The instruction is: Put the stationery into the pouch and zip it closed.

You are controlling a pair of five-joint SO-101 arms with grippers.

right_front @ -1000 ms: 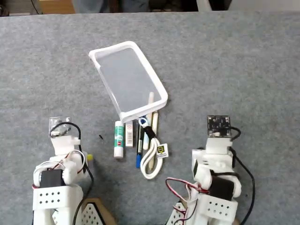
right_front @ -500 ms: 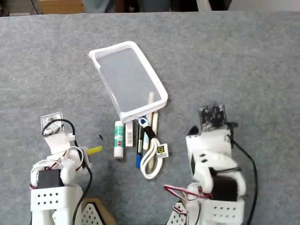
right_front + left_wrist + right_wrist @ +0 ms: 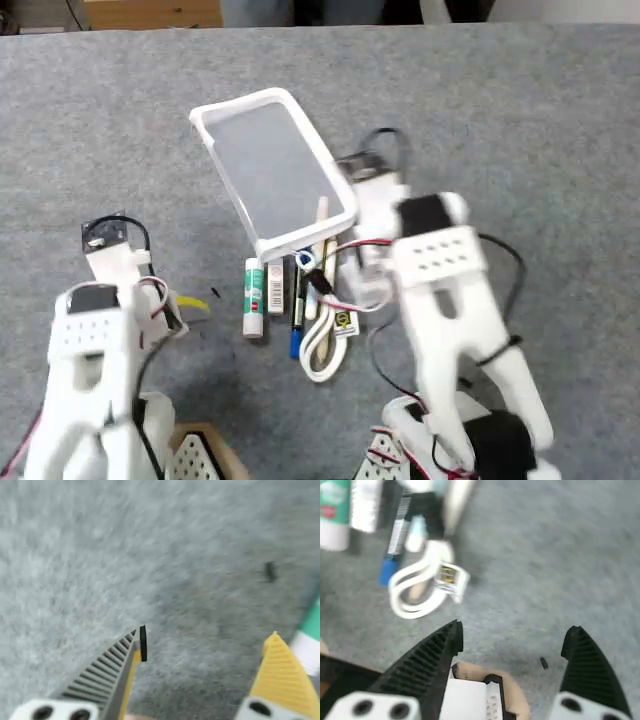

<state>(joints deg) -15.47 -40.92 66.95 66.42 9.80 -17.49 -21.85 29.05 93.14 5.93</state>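
My left fingers point(image 3: 117, 667) and right fingers point(image 3: 427, 660) both stand spread and empty. Between the two pairs, nearer my right fingers, the stationery point(image 3: 254, 300) lies loose on the worktop point(image 3: 520, 120) at the edge of the pouch point(image 3: 270, 165). I judge nothing properly packed yet; loading and zipping all remain.

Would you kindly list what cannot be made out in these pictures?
- High view: whether the pens' upper ends lie in or under the pouch; its rim covers them.
- High view: the pouch's zip, too small to judge.
- Left wrist view: the glue stick, cut off by the edge.
- Right wrist view: the pens' far ends, blurred and cut off.
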